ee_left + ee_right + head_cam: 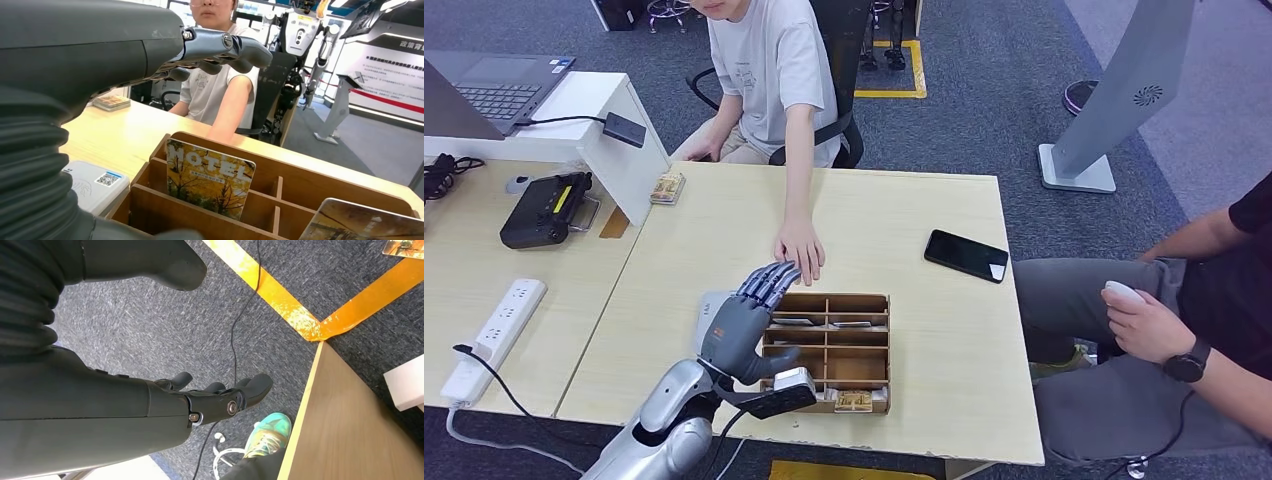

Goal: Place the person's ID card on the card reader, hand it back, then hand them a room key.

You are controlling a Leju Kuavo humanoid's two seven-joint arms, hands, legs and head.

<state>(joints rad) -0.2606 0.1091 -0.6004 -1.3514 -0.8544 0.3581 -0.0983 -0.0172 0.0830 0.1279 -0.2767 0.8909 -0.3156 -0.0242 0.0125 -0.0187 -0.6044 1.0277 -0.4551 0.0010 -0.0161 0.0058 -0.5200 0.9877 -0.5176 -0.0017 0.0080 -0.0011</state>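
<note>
Your left hand reaches out over the far left corner of the wooden organizer tray, fingers spread and extended, nothing held in them; its fingertips lie just beside the person's hand, which rests palm-down on the light wood table; you cannot tell from the head view whether they touch, and no ID card can be made out between them; the card reader, white with a small QR label, sits on the table just beside the tray's left wall, mostly hidden under your hand from above; in the left wrist view a room key card printed "MOTEL" over autumn trees stands upright in a tray compartment, and a second key card leans at the lower edge; from above, more cards lie in the far compartments and one in the near row; your right hand hangs beside the table edge over grey carpet with yellow tape lines, fingers loosely apart and holding nothing; a black phone lies on the table to the right, well apart from the tray; a second person sits at the right edge holding a white mouse; a power strip and a black device lie on the adjoining desk to the left.
</note>
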